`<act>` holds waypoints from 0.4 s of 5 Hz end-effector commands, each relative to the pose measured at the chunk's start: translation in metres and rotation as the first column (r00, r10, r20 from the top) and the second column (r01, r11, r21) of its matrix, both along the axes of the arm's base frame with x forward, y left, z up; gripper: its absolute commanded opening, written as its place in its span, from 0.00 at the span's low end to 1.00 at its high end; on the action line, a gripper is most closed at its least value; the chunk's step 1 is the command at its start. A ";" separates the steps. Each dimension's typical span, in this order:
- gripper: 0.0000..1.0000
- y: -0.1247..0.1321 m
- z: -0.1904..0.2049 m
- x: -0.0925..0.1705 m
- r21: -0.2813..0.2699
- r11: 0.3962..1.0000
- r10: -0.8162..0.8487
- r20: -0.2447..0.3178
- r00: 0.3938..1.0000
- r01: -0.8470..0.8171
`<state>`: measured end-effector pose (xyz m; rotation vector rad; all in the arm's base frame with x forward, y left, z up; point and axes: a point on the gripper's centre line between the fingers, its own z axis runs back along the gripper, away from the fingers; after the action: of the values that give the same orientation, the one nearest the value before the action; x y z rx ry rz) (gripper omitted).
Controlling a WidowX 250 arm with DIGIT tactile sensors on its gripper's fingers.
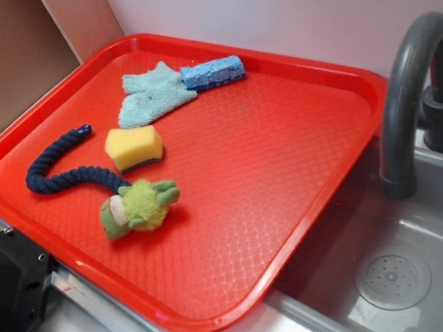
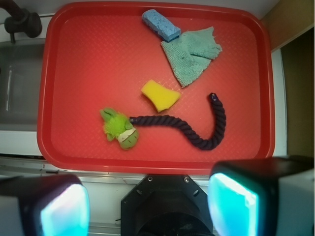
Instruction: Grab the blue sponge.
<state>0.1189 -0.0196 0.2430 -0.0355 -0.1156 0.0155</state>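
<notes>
- At the far edge of the red tray (image 1: 321,227), the blue sponge (image 1: 213,72) lay flat, close to the rim and untouched.
- One end of it touched the pale teal cloth (image 1: 149,97), so a grasp would probably be cleaner from the free end.
- Nearer the middle sat a yellow sponge (image 1: 134,148), well apart from the blue one.
- A dark blue rope (image 1: 59,171) curled past it to a green plush toy (image 1: 137,205), both clear of the target.
- Beside the tray stood a grey sink (image 1: 420,272) with its tap (image 1: 410,85).
- In the wrist view the claw (image 2: 147,206) hung released, fingers spread wide over the tray's near edge, grasping nothing; the whole reach seemed yet to come.
</notes>
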 end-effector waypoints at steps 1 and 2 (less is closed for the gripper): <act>1.00 0.000 0.000 0.000 0.000 1.000 0.000 0.000 1.000 0.000; 1.00 0.022 -0.014 0.023 0.029 0.988 -0.154 0.062 0.986 0.152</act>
<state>0.1409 0.0022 0.2229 -0.0157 -0.1503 -0.1358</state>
